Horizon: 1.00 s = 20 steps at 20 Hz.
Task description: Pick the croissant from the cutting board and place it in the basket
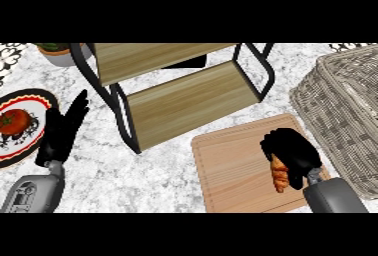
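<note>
Your left hand (63, 131) rests with fingers straight on the marbled bench (159, 170). Your right hand (293, 150) curls round the golden-brown croissant (280, 175) on the pale wooden cutting board (232, 167), apparently not yet lifted. Next: raise it, then carry right to the grey wicker basket (347, 105).

Bare speckled grey-white stone counter (159, 175) lies open between the pale wooden cutting board (236, 170) and the red-rimmed round plate (29, 100) at the left edge. A black-framed stand with two wooden shelves (184, 95) blocks the middle and upper counter, one corner just above the board. The tall grey woven wicker basket (343, 110) walls off the right side, its rim just beside the board's right edge.
</note>
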Motion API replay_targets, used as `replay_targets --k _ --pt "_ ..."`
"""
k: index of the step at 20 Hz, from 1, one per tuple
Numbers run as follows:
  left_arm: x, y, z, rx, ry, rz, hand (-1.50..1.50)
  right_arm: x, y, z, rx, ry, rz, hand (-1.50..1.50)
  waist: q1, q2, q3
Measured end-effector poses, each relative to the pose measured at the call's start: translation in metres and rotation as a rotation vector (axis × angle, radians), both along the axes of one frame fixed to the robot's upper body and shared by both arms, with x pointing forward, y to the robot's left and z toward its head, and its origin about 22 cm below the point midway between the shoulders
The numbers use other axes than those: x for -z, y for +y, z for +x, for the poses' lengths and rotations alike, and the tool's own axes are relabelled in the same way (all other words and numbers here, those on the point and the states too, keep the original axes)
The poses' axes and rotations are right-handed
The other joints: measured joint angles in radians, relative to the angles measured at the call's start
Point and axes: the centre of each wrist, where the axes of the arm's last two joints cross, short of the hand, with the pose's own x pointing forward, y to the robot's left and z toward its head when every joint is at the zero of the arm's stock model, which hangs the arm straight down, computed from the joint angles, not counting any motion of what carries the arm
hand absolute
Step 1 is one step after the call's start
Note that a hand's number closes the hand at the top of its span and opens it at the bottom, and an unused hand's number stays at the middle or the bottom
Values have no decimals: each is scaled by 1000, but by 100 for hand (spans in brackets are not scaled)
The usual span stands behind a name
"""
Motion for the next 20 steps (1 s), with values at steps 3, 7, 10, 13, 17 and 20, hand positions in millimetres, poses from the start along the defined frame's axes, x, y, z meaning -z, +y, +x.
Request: replay_targets --k 3,7,10,13,17,20 --pt "3 -1 0 2 -1 -2 0 -9 21 -14 91 -45 65 150 4 5 5" --pt "-1 2 2 5 -4 -6 0 -33 48 -29 184 -41 278 150 8 10 14" --pt "3 2 -1 4 -4 -10 0 -64 53 -41 215 -71 447 150 9 11 17" --pt "2 -2 0 8 -4 -7 0 -98 54 -53 245 -111 620 150 10 11 18" --pt "3 -6 -1 14 -3 -5 0 -152 49 -75 292 -190 765 150 19 13 19" --pt "1 -3 -1 25 -3 -7 0 -191 49 -91 326 -244 801 150 27 14 18"
